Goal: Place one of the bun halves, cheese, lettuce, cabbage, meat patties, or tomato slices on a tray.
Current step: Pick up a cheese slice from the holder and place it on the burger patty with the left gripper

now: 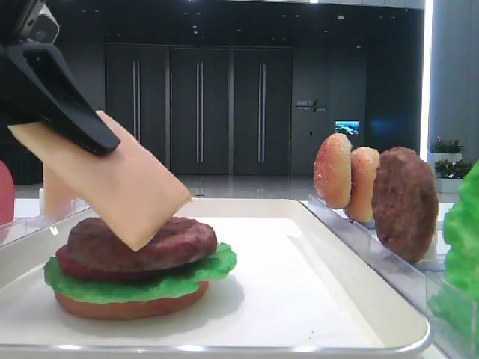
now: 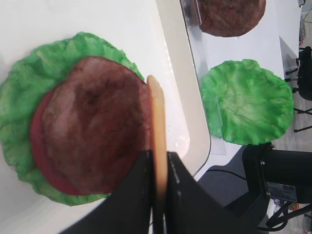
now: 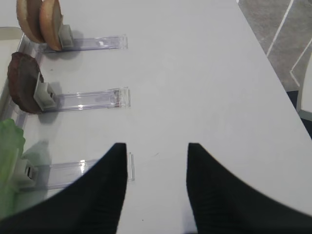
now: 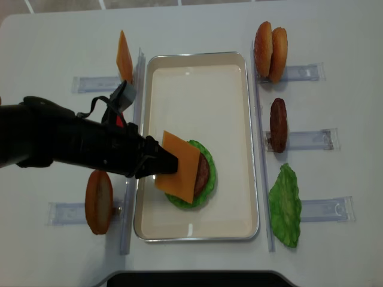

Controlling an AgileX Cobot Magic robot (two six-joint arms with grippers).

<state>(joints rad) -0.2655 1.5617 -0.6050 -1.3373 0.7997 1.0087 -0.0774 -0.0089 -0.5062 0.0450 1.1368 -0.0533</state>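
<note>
My left gripper (image 4: 164,162) is shut on one edge of the cheese (image 4: 179,166), a pale orange square slice. The slice hangs tilted over a stack on the white tray (image 4: 197,78). Its lower corner (image 1: 138,239) reaches the top of the meat patty (image 1: 172,243). Under that patty lie a red tomato slice (image 2: 39,146), a lettuce leaf (image 2: 29,83) and a bun half (image 1: 127,305). In the left wrist view the cheese (image 2: 157,122) shows edge-on between the fingers. My right gripper (image 3: 156,146) stands open over bare table, nothing between its fingers.
Clear racks line both sides of the tray. On the right stand two bun halves (image 4: 270,43), a patty (image 4: 278,124) and a lettuce leaf (image 4: 286,206). On the left stand another cheese slice (image 4: 124,57) and a bun half (image 4: 99,201).
</note>
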